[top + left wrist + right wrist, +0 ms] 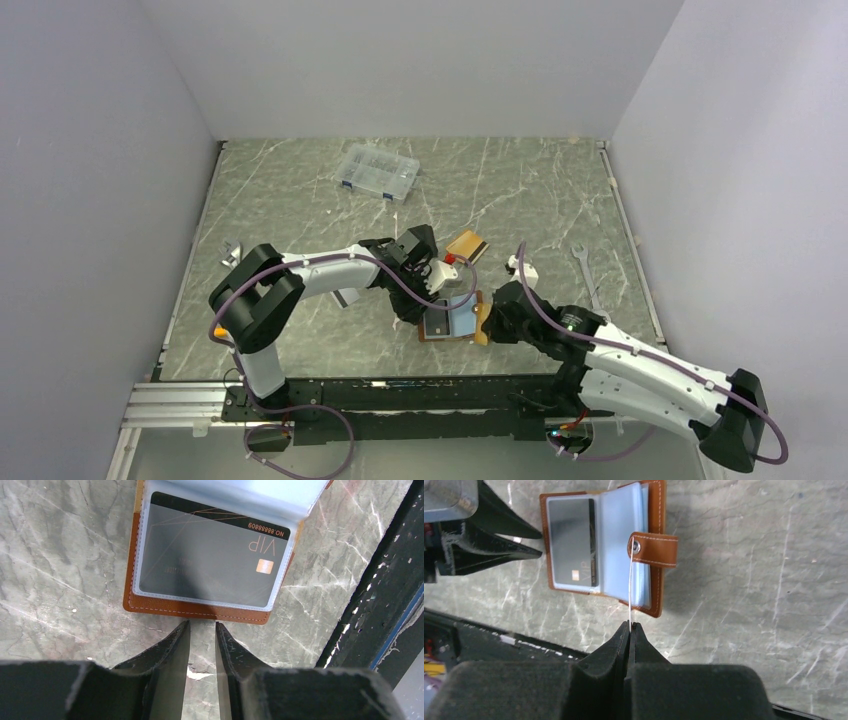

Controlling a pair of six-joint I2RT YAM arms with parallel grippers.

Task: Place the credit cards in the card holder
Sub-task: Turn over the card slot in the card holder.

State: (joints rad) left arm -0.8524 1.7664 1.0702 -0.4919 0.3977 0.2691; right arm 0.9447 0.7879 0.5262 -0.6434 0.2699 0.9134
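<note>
The brown leather card holder [200, 609] lies open on the marble table, and a silver-grey credit card [210, 560] sits inside its clear sleeve. My left gripper [202, 625] hovers just off the holder's near edge, its jaws narrowly open with only table between them. My right gripper [629, 625] is shut on the thin edge of an orange credit card [630, 585], holding it above the right side of the card holder [656, 540]. Another orange credit card [467, 245] lies on the table behind the card holder [450, 322].
A clear compartment box [378, 171] stands at the back of the table. A wrench [587, 275] lies to the right and a small metal piece [230, 250] at the far left. The black rail [380, 595] of the table's front edge runs close by the holder.
</note>
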